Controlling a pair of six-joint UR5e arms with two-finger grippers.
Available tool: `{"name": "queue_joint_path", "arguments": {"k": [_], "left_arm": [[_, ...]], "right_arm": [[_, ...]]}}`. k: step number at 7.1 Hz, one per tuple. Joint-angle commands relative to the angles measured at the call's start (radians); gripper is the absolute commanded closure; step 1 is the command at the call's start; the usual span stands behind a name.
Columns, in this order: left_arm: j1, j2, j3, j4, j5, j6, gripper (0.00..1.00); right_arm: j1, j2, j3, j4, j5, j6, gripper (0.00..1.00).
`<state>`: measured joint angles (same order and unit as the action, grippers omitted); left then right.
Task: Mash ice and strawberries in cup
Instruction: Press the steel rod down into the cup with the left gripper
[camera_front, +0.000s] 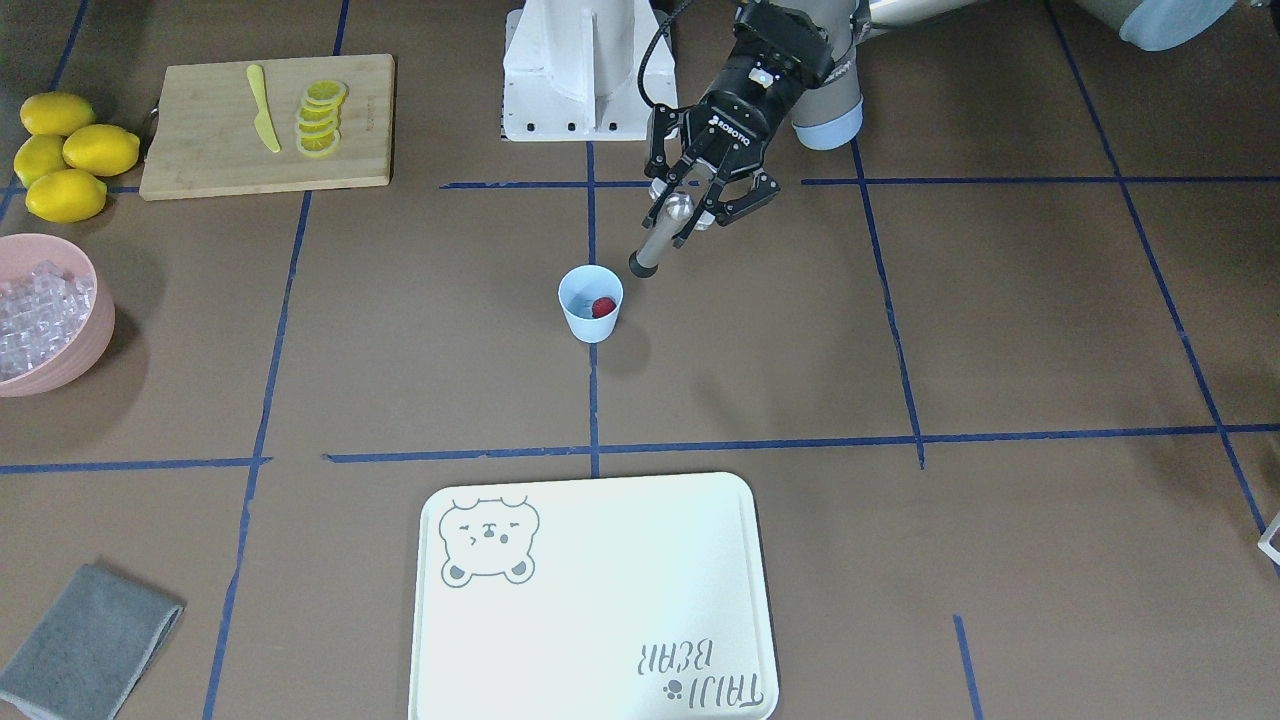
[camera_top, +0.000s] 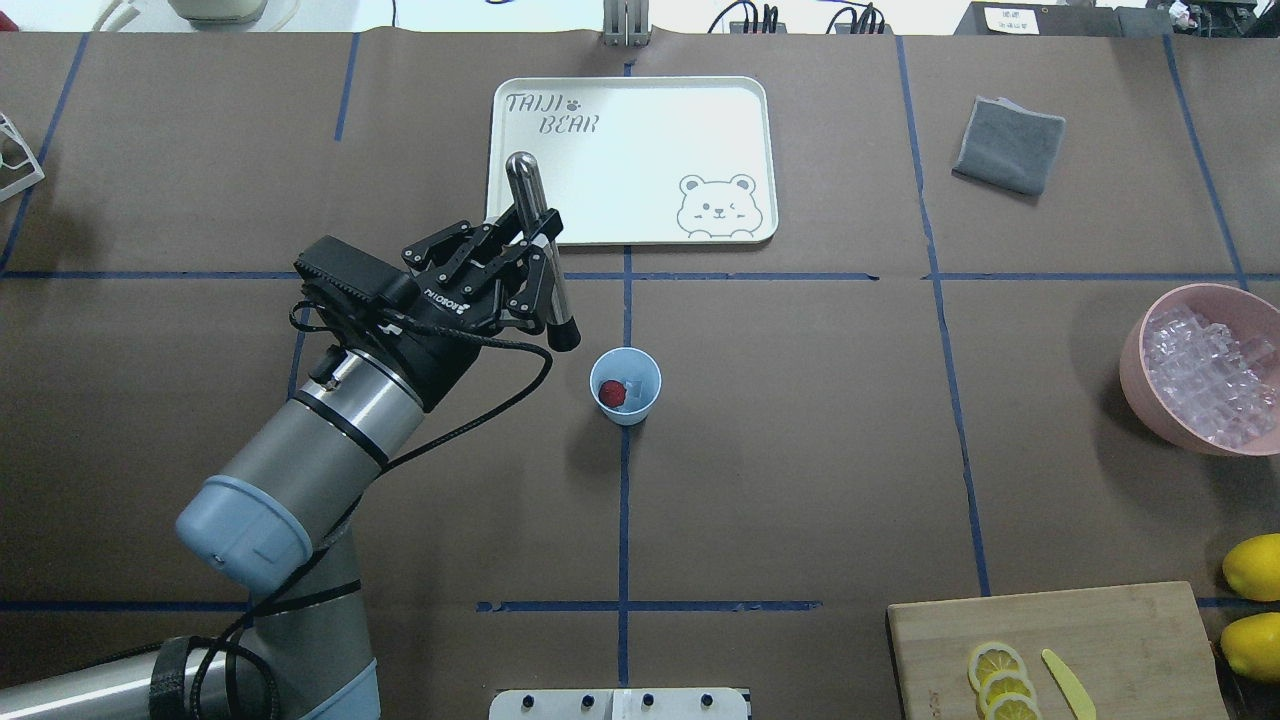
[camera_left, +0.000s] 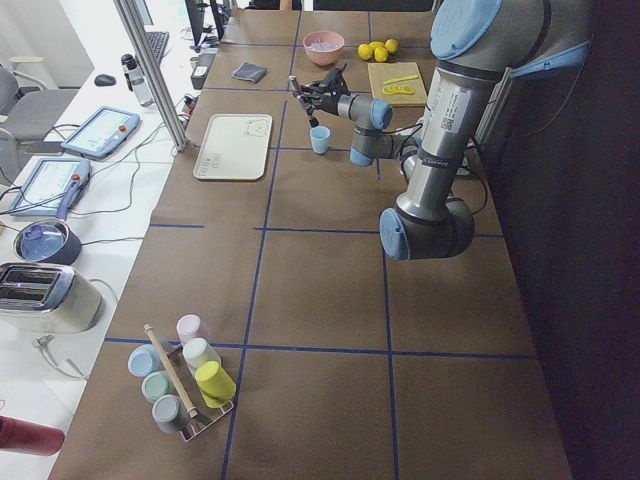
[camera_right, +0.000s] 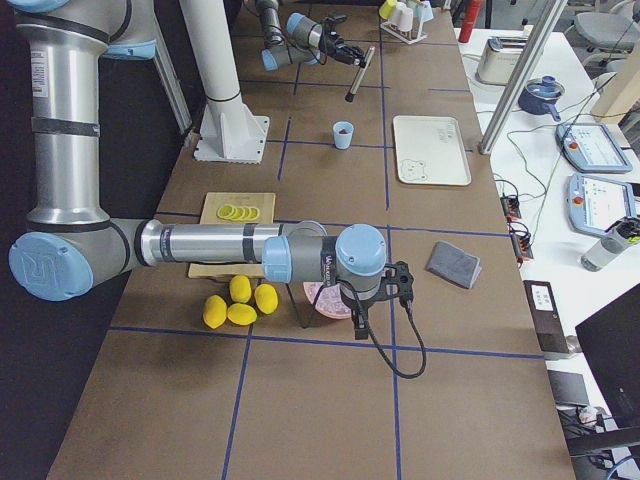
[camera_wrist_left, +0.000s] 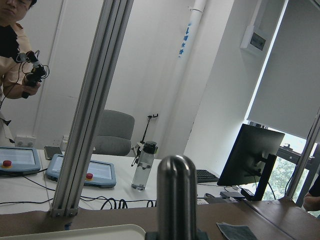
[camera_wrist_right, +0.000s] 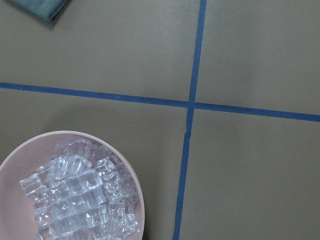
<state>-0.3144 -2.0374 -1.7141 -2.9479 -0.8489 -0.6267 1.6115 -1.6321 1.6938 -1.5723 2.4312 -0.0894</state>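
Starting at the cup (camera_top: 625, 385), my reference for everything else: it stands upright on the brown table, on a blue tape line. Inside it I see one strawberry (camera_top: 612, 394), whole and round, so no crushing shows. There is a pale glint beside the berry that may be ice, but I cannot make it out for certain.

Just beside the cup, on the robot's left of it, hangs the black tip of the metal muddler (camera_top: 525, 190). It is tilted, with its tip above and outside the rim, not in the cup. The left gripper (camera_top: 543, 258) is clenched around the muddler's shaft, and the rounded top sticks out beyond the fingers.

Well away from the cup, on the robot's right, sits the pink bowl (camera_top: 1135, 370) heaped with ice cubes (camera_top: 1205, 375). The right gripper (camera_right: 360, 312) hangs beside that bowl. Its wrist camera looks straight down on the cubes, and the gripper is open.

My read: the tool is in hand and the berry is loaded, but the mashing itself is not yet begun. What is left is to bring the tip over the mouth, press down and work the contents.
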Motion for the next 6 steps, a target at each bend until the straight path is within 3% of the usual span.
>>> {"name": "queue_joint_path", "arguments": {"k": [1,6], "left_arm": [[0.043,-0.032,0.042,0.001,0.048,0.091,1.0],[0.07,-0.141,0.187,-0.04,0.093,0.088,1.0]], "right_arm": [[-0.004,0.0,0.001,0.0,-0.001,-0.001,0.01],[-0.005,0.0,0.0,0.0,0.0,-0.001,0.01]]}}
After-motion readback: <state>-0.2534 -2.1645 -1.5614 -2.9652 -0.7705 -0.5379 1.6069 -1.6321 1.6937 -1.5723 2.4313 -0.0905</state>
